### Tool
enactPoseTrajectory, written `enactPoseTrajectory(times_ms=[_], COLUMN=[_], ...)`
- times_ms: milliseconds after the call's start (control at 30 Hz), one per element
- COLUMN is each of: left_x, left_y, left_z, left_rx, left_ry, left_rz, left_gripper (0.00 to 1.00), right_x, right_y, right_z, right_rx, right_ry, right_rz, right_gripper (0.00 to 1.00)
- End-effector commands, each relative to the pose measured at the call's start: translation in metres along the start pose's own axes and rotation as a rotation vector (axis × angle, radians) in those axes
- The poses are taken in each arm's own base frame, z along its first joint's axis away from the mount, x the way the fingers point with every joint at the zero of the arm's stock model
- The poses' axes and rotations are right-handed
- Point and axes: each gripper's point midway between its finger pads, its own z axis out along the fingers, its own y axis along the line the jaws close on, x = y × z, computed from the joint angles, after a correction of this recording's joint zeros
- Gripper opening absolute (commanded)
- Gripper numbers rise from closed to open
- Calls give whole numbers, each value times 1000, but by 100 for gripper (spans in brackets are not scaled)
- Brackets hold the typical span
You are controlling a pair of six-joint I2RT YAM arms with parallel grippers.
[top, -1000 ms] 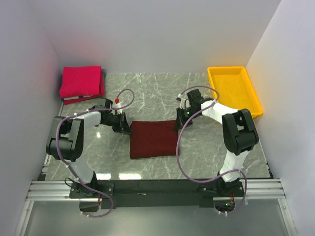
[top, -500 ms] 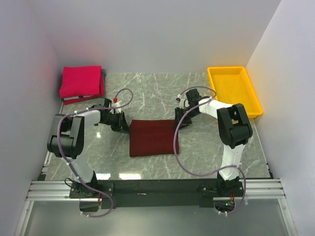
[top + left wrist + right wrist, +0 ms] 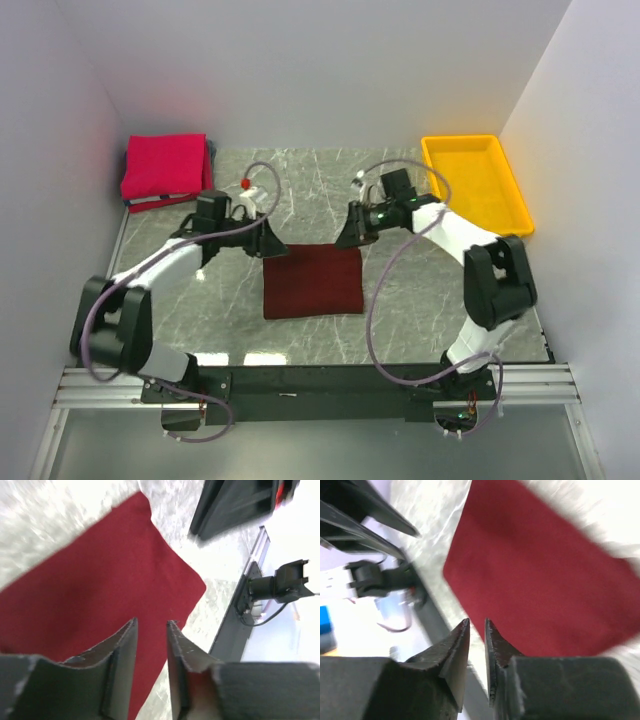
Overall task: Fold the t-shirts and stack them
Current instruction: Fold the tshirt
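The dark maroon t-shirt (image 3: 312, 282) lies folded into a flat rectangle in the middle of the table. It also fills much of the left wrist view (image 3: 100, 580) and the right wrist view (image 3: 545, 580). My left gripper (image 3: 276, 247) hovers at its far left corner, and my right gripper (image 3: 348, 233) at its far right corner. Both are open, with nothing between the left fingertips (image 3: 151, 622) or the right ones (image 3: 477, 621). The pinkish-red t-shirt (image 3: 165, 165) lies folded at the back left corner.
A yellow plastic tray (image 3: 507, 180) stands at the back right against the wall. White walls close in the table on three sides. The arms' metal mounting rail (image 3: 320, 382) runs along the near edge.
Both grippers have opened and let go of the maroon t-shirt's far edge, then lifted off it. The shirt now lies flat and smooth on the table.
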Motion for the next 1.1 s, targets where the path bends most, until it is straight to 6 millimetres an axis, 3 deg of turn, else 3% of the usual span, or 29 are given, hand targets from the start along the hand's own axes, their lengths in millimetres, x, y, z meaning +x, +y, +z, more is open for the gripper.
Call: enactPoseTrajectory(times_ms=[0,133,267,400,467,500,567,600,633,667,733,767,800,833,867,933,967,1067], left_x=[4,10,26,37,20,11,-6,-10,-21,-11,-17,1,4,-1,17,30,38,66], left_y=[5,36,86,134,151,150,128,117,98,83,49,40,30,9,3,-17,-19,-9], left_z=[29,55,79,83,79,76,61,55,45,40,32,30,31,33,34,41,44,57], left_rx=[65,47,-7,-92,-102,-89,-25,-6,18,64,117,129,141,177,181,210,216,186], left_ry=[-2,41,103,150,120,104,90,90,73,87,65,88,80,59,79,104,111,166], left_rz=[-127,-233,-290,-297,-307,-310,-283,-267,-243,-275,-289,-333,-335,-322,-365,-405,-408,-471], left_gripper=[34,28,24,21,22,23,27,28,29,30,30,29,29,28,28,29,29,28], right_x=[19,6,-14,-23,-42,-50,-61,-75,-64,-60,-44,-35,-29,-12,0,23,33,47], right_y=[8,-34,-81,-120,-121,-119,-100,-74,-67,-55,-24,-14,-2,1,8,11,14,-5], right_z=[37,68,83,95,93,86,72,55,49,43,30,29,26,28,34,42,50,68], right_rx=[-131,-79,-22,32,41,39,11,-12,-23,-47,-124,-148,-172,-186,-193,-197,-199,-170], right_ry=[94,107,73,70,45,29,6,-37,-33,-38,-34,-19,-12,24,54,104,131,161], right_rz=[145,196,242,260,234,230,201,151,166,169,207,242,235,257,254,266,272,304], right_gripper=[24,22,21,21,24,25,36,40,44,48,49,49,49,49,48,48,47,42])
